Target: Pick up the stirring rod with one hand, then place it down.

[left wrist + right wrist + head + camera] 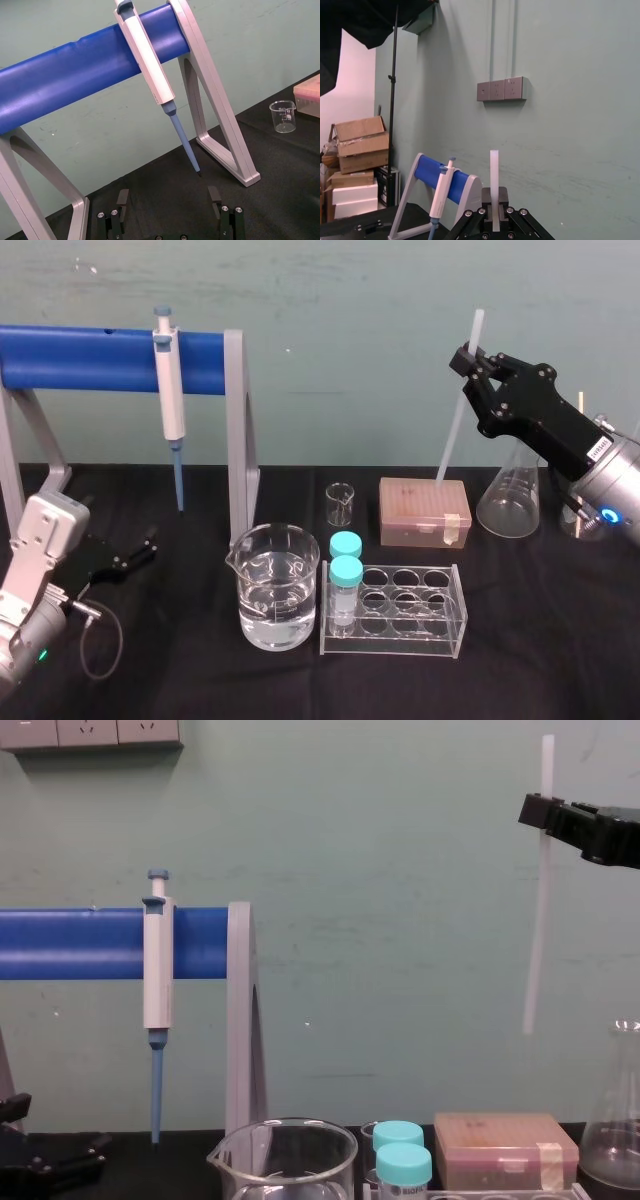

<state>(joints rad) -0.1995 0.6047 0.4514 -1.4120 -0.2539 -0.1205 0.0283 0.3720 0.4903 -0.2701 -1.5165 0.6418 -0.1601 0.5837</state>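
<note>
The stirring rod [458, 405] is a thin translucent white stick held up in the air, nearly upright and slightly tilted, above the pink box. My right gripper [470, 360] is shut on its upper part, and the rod's lower end hangs free. From the chest view the stirring rod [536, 920] runs down from the right gripper [545, 812] well above the table. In the right wrist view the stirring rod [494, 170] sticks up between the fingers of the right gripper [494, 200]. My left gripper [168, 197] rests open at the table's left, also seen low as the left gripper [140, 550].
A white-and-blue pipette [170, 400] hangs on the blue-barred stand [80, 358]. A beaker of water [277, 585], a clear tube rack [400, 610] with two blue-capped tubes, a small beaker [340, 503], a pink box [424, 510] and a conical flask [510, 495] stand on the black table.
</note>
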